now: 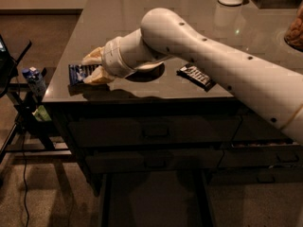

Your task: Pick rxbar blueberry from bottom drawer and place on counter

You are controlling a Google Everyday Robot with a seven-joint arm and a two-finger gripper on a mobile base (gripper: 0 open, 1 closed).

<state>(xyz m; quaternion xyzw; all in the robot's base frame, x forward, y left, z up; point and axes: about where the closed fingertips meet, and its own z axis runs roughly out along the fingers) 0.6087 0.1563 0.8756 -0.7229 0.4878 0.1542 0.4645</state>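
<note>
The step in hand looks like the placing. A white robot arm reaches from the right across the glossy grey tabletop [118, 13]. Its claw [87, 70] is at the tabletop's front left corner, with its 2 tan fingers [92, 56] closed on the rxbar blueberry [75, 73]. The small dark blue bar lies flat and sticks out leftward from between the fingers, near the tabletop's left edge. A shadow falls just in front of it, so it seems to hang just above the surface, though I cannot tell for sure. The next move likely calls for lowering the bar, opening the fingers, and drawing back without nudging it off the near edge. Below, the bottom drawer [105, 197] stands pulled out. 1 longer black bar [196, 75] lies well apart to the right.
</note>
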